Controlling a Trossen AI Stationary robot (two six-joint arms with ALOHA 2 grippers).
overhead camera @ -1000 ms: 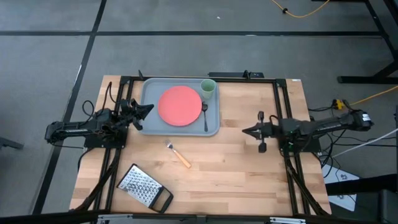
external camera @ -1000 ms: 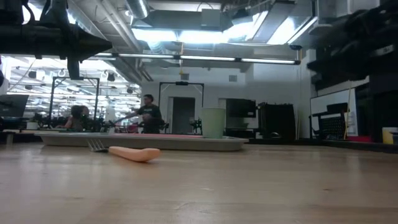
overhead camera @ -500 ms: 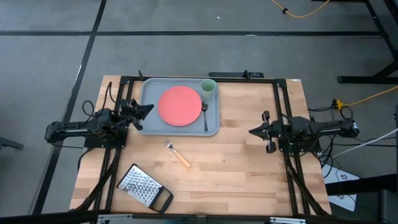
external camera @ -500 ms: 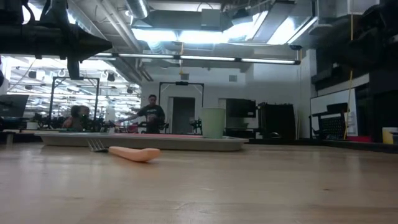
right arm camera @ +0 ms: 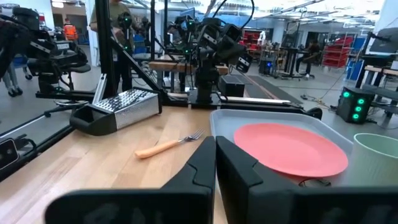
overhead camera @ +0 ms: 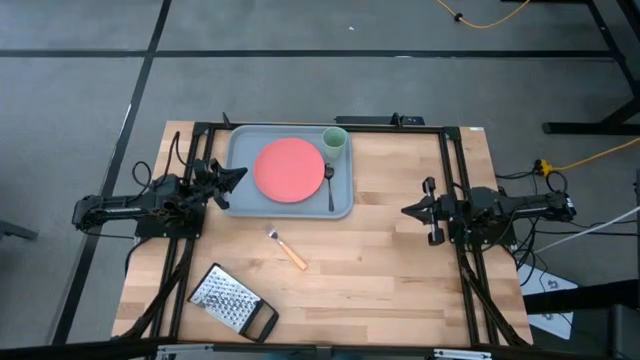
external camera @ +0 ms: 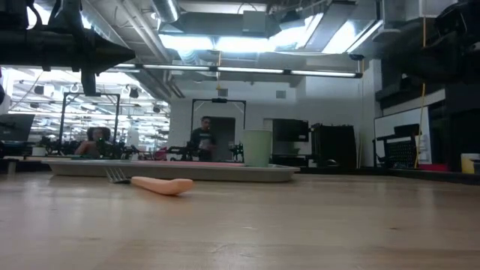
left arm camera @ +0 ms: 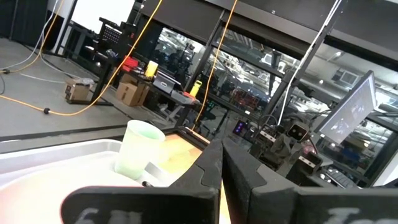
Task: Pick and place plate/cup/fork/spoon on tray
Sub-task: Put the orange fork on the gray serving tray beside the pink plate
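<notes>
The grey-blue tray (overhead camera: 240, 205) lies at the table's far middle. On it lie the coral-red plate (overhead camera: 289, 169), the pale green cup (overhead camera: 334, 142) at its far right corner, and the dark spoon (overhead camera: 330, 186) along its right side. The orange-handled fork (overhead camera: 288, 248) lies on the wood near the tray's near edge. My left gripper (overhead camera: 240, 173) is shut and empty at the tray's left edge. My right gripper (overhead camera: 405, 211) is shut and empty over the table's right part, pointing left.
A metal grater with a black handle (overhead camera: 232, 302) lies at the table's near left. Black frame rails (overhead camera: 455, 180) run along the table's left, right and far sides. A person shows in the room beyond the table (external camera: 202, 135).
My right gripper has drawn back a little toward the table's right edge. The person in the room behind has walked to the right.
</notes>
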